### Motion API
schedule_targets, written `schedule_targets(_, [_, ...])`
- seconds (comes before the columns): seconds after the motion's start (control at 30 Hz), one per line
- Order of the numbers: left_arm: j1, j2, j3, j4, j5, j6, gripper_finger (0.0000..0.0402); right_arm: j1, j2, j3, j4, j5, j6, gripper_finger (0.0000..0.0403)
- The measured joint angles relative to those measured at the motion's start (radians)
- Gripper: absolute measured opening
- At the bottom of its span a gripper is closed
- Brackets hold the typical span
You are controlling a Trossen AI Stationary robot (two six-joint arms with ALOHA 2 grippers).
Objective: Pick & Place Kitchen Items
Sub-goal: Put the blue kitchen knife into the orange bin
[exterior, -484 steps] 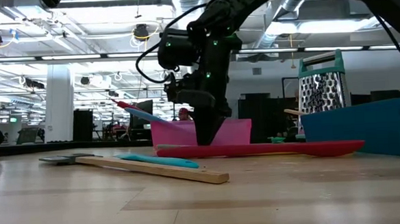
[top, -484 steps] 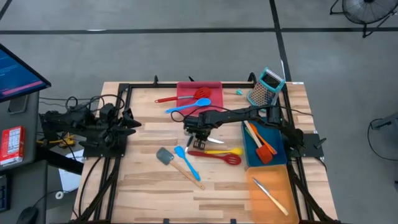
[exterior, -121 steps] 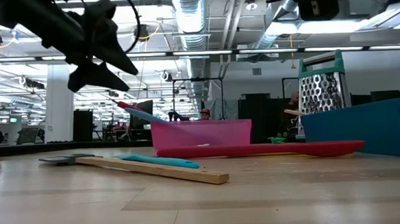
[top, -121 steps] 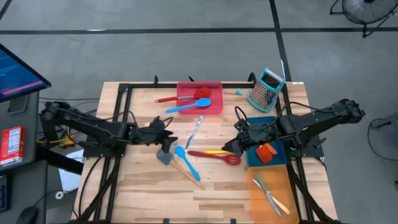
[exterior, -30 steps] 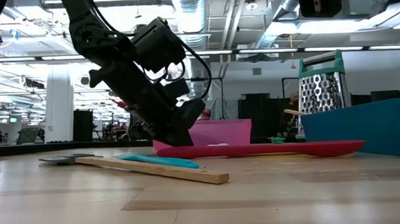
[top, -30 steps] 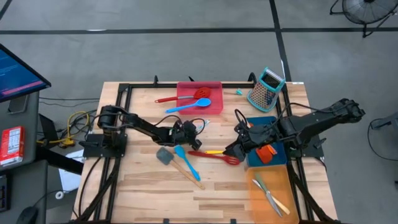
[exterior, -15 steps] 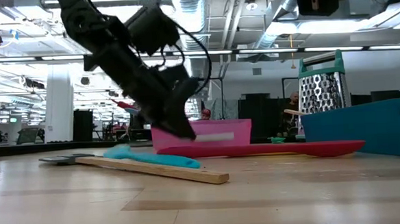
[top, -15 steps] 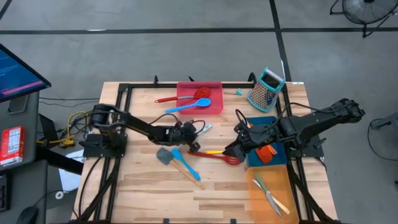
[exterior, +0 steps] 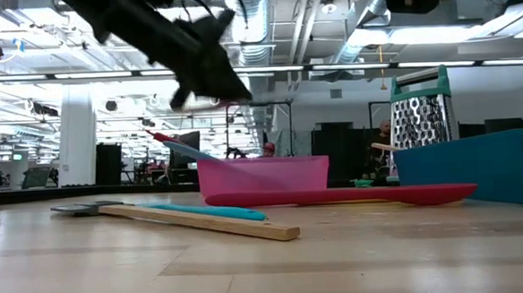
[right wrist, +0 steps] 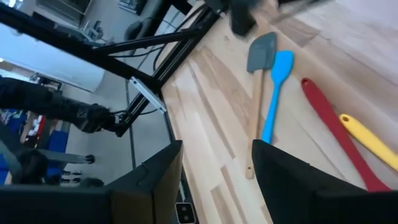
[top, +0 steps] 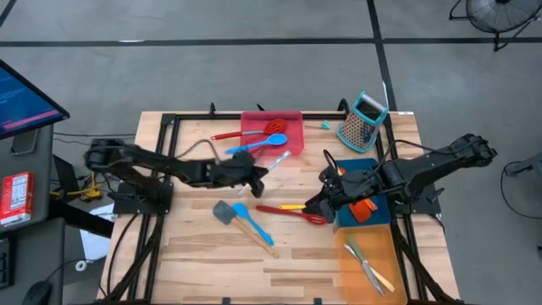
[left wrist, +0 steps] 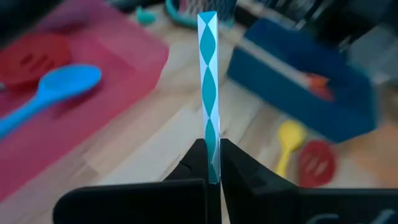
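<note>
Lifted since half a second ago: the left gripper point(top: 257, 172) has been raised off the table and pulled back toward the red tray point(top: 272, 134), with a silver cutlery piece point(top: 277, 161) carried up with it. Fingers are clamped together on the piece's middle; in the left wrist view the flat handle point(left wrist: 208, 87) is seen sticking straight out past the fingertips point(left wrist: 198, 163). In the low view the gripper point(exterior: 213, 73) is seen well above the tabletop.

The right gripper point(top: 315, 203) is held just beside the blue tray point(top: 345, 213), jaws apart, nothing between them; the red slotted spatula point(top: 292, 213) and yellow spoon point(top: 298, 206) lie under its tip.

Open wood is left between the red tray and the grey spatula point(top: 223, 212); the blue spatula point(top: 251, 222) lies against that one. A blue spoon point(top: 257, 145) and red slotted turner point(top: 246, 131) overhang the red tray's edge toward the left arm. Cutlery point(top: 366, 263) is seen in the orange tray point(top: 375, 247).

Which end of the held piece is fork, knife or spoon cannot be told.
</note>
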Motion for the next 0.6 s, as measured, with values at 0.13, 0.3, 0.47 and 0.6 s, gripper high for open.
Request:
schedule_targets(0.13, [0.018,-0.171,-0.046,-0.001,0.062,-0.001,0.0001,0.01,0.0,0.0,0.005,0.005,-0.016,0.0191])
schedule_targets(0.3, [0.025,-0.379,-0.084,0.003,0.156,-0.02,0.0001,0.001,0.0,0.0,0.022,0.055,-0.047,0.0191])
schedule_targets(0.47, [0.025,-0.532,-0.089,0.011,0.232,-0.059,0.0001,-0.035,0.001,0.0,0.147,0.103,-0.169,0.0191])
schedule_targets(0.6, [0.025,-0.595,-0.089,0.06,0.251,-0.072,0.0001,-0.097,0.011,-0.001,0.247,0.118,-0.254,0.0191])
